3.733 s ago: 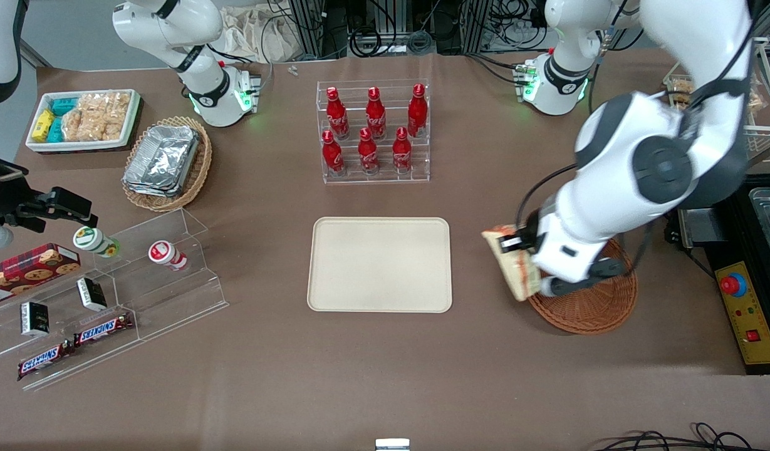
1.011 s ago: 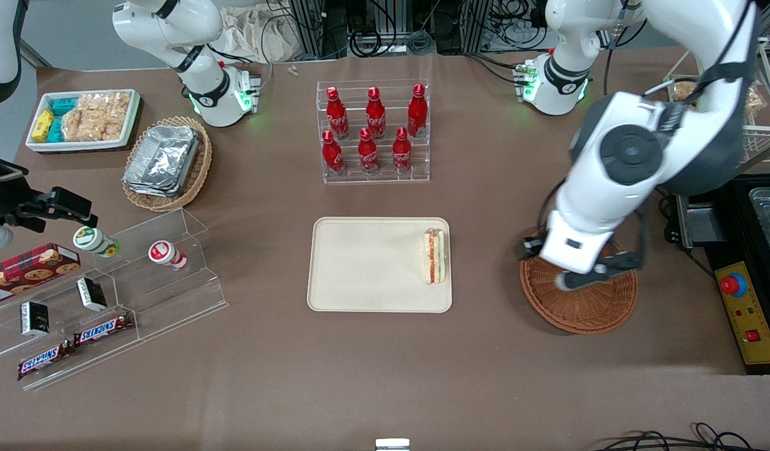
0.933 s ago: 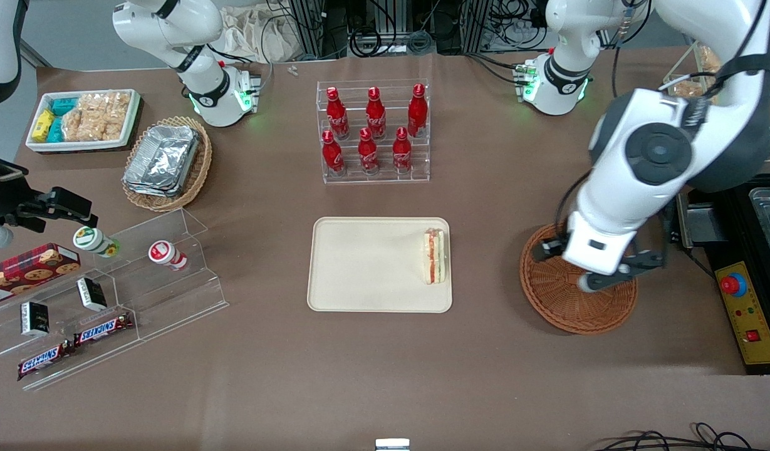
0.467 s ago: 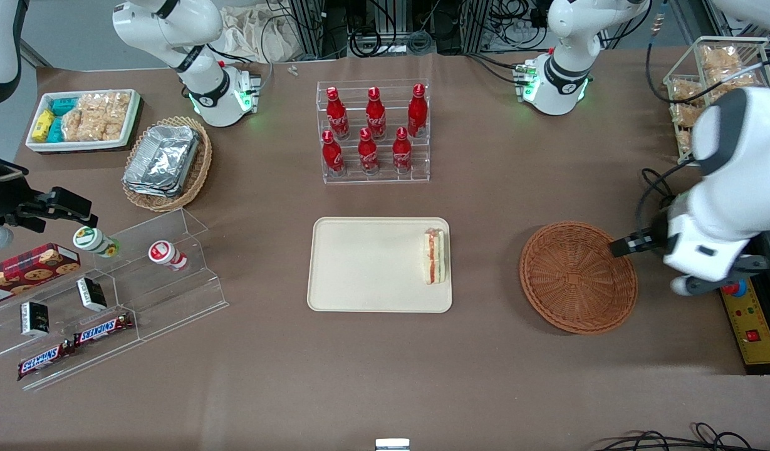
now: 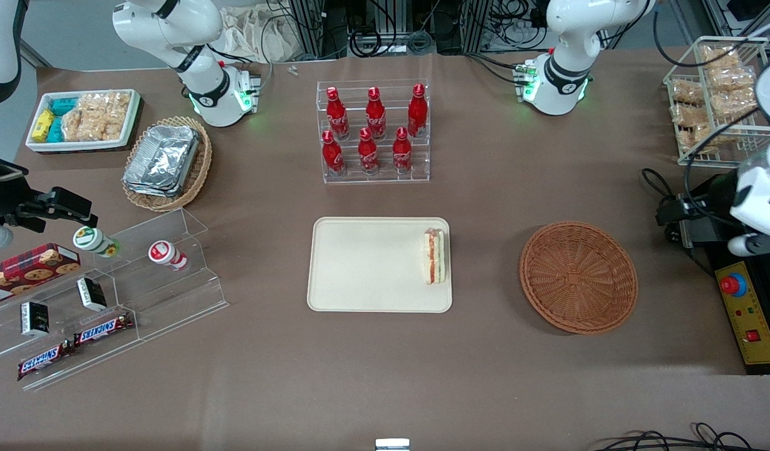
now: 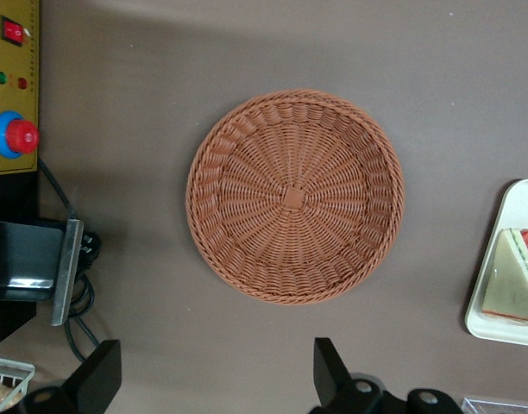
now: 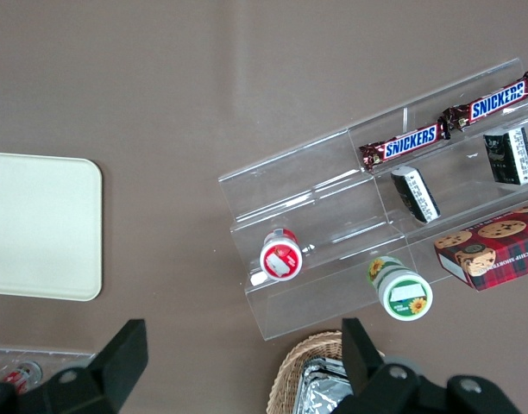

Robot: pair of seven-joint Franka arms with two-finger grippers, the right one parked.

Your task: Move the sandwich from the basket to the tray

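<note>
The sandwich [image 5: 435,255], a white wedge with red and green filling, lies on the cream tray [image 5: 366,263] at the edge nearest the basket. The round reddish-brown basket [image 5: 577,275] sits beside the tray toward the working arm's end, with nothing in it. In the left wrist view the basket [image 6: 294,194] is seen from above, with the sandwich [image 6: 514,280] and a corner of the tray [image 6: 524,205] at the frame's edge. My gripper [image 6: 216,375] hangs high over bare table beside the basket, toward the working arm's end. It is open wide with nothing between its fingers [image 6: 329,371].
A yellow control box with a red button [image 5: 745,300] and a wire rack of bagged snacks [image 5: 713,94] stand at the working arm's end. A rack of red bottles [image 5: 373,134] stands farther from the camera than the tray. An acrylic snack shelf [image 5: 109,294] is at the parked arm's end.
My gripper carried the sandwich from the basket and let it go on the tray. Since then it has moved off the basket toward the working arm's end, uncovering the whole basket.
</note>
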